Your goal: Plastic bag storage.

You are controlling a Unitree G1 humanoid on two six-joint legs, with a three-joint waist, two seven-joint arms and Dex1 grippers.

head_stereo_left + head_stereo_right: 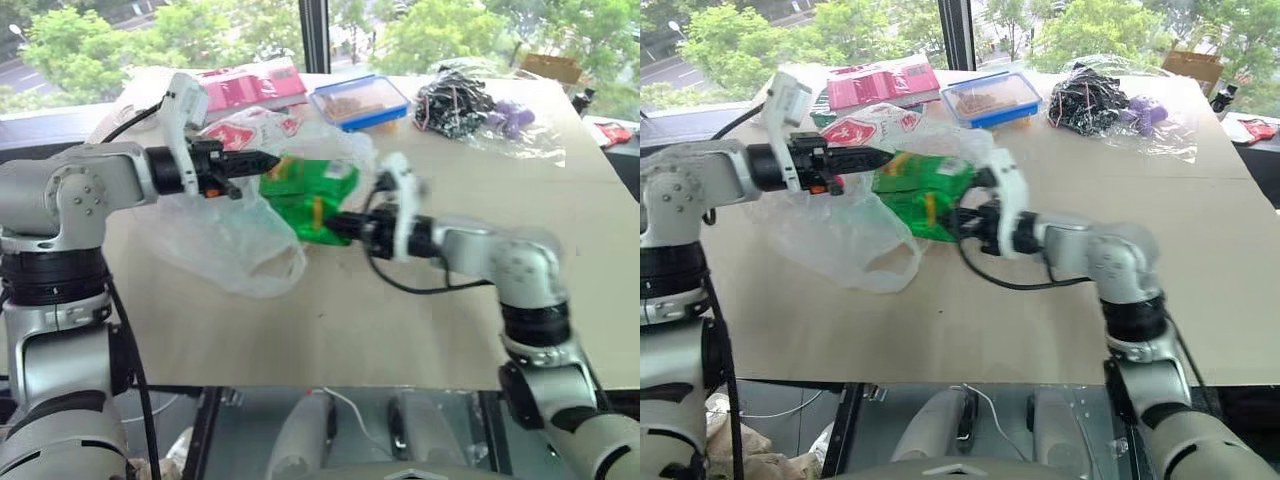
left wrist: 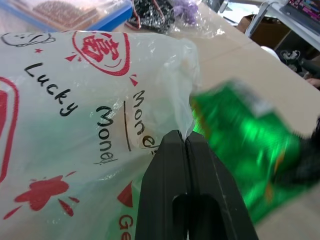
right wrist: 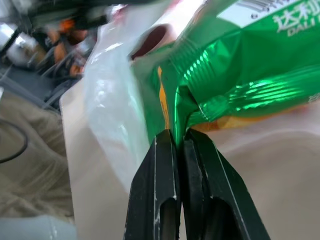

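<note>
Head view: left gripper [image 1: 268,160] holds the bag [image 1: 225,235] up off the table [image 1: 400,310]; right gripper [image 1: 335,226] brings the snack packet [image 1: 305,195] to it.
Left wrist: fingers pinch bag film.
Right wrist: fingers pinch the packet's edge.
Loading step; next the right gripper likely lets go of the packet into the bag

Near table [image 1: 350,330]: bare, open to passage. Far edge: blue-lidded box [image 1: 358,102], red packets [image 1: 250,85], black cable bundle [image 1: 452,105] obstruct.

The plastic bag [image 2: 75,125] is translucent white with red logos and black lettering. The snack packet [image 3: 250,75] is glossy green with orange and white print. The box [image 1: 358,102] has a blue rim. The surface [image 1: 400,320] is beige.
</note>
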